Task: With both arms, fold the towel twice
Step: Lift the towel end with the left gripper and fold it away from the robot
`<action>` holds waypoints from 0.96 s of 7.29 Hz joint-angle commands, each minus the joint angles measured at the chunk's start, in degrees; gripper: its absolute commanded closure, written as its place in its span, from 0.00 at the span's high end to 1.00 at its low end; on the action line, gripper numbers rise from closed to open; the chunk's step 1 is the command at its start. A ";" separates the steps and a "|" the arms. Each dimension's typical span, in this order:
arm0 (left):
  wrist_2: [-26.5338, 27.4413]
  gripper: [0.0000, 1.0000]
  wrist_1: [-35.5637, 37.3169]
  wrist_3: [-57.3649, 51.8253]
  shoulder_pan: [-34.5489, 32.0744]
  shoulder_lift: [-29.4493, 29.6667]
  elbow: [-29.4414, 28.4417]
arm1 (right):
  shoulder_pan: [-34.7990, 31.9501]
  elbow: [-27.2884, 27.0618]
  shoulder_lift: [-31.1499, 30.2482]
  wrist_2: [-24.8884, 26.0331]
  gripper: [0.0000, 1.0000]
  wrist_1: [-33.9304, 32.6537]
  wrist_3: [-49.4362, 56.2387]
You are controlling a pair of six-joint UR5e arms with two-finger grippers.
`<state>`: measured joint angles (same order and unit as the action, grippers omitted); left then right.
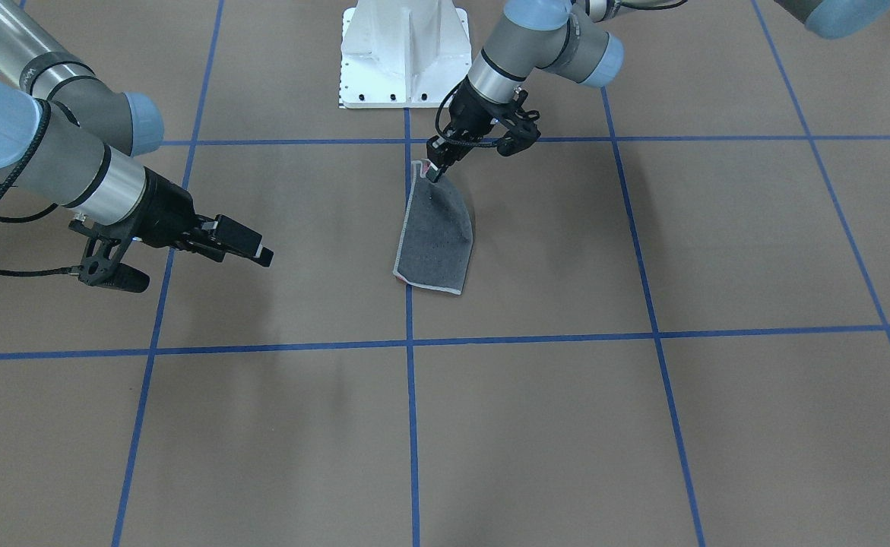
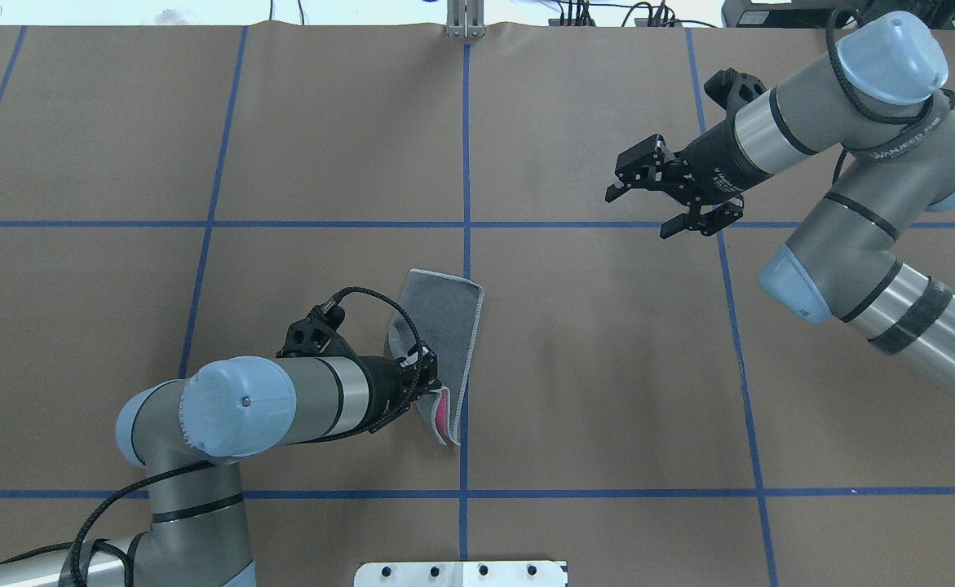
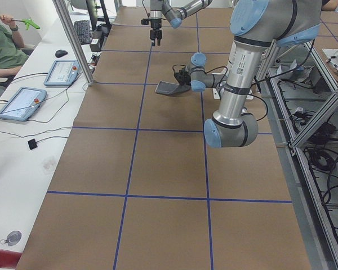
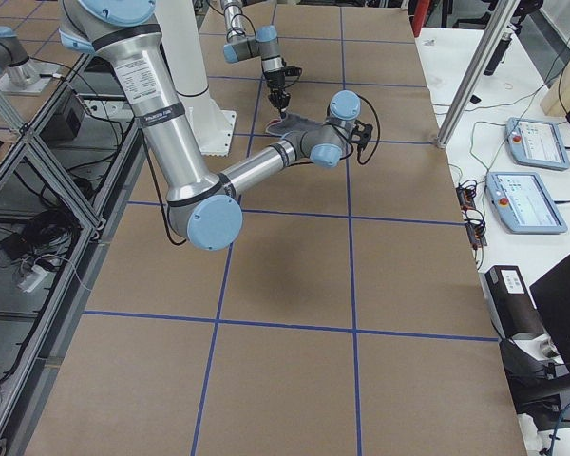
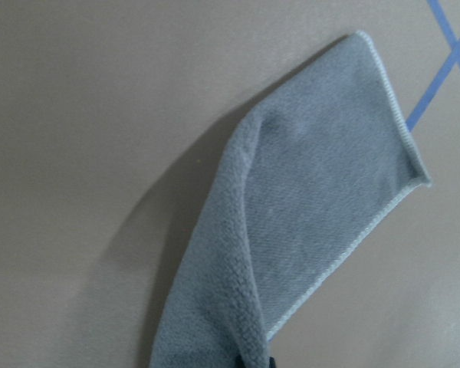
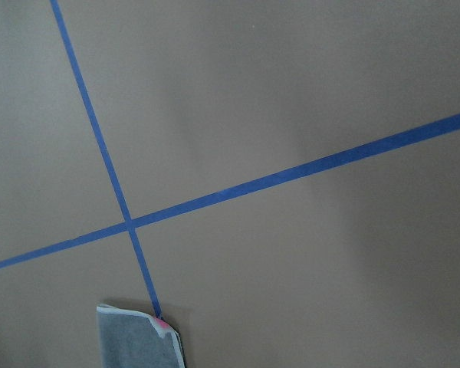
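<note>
Grey terry outward on the towel (image 2: 447,326), with pink peeking only at the raised 6 o'clock corner in the overhead view. Already a narrow doubled strip, so judged about halfway: first fold done, second fold not yet made.

Near the middle of the bench (image 2: 607,367), long hemmed edge beside the central blue tape line (image 2: 466,163). 12 o'clock end flat on the surface, 6 o'clock end lifted off it.

Left end effector (image 1: 435,172) clamped tight on that lifted corner. Right end effector (image 2: 642,214) well apart at roughly 2 o'clock from the towel, jaws spread wide, gripping nothing.

Hem on the 3 o'clock side straight and the short 12 o'clock edge square. Folded 9 o'clock side curling upward toward the pinch.

Bare brown surface from 12 round to 3 o'clock, probably room enough to carry the near end over toward 12. White base plate (image 2: 461,573) near at 6 o'clock, so less room that way.

With only one corner held, a likely risk of the layers skewing. Probably calls for a second hold on the other near corner.
</note>
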<state>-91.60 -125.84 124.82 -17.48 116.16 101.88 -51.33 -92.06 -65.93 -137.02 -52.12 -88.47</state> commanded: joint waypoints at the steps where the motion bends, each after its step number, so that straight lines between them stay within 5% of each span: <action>1: 0.36 0.00 -0.45 3.15 -1.07 1.69 -2.72 | 0.01 -0.05 0.01 0.00 1.00 0.00 -0.04; 7: 0.45 0.00 -9.91 11.13 -6.16 3.72 -12.02 | 0.01 -0.23 0.18 0.00 1.00 0.00 -0.30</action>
<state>-91.21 -132.14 133.81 -22.78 119.85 92.46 -51.33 -92.39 -65.75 -137.02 -52.10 -89.02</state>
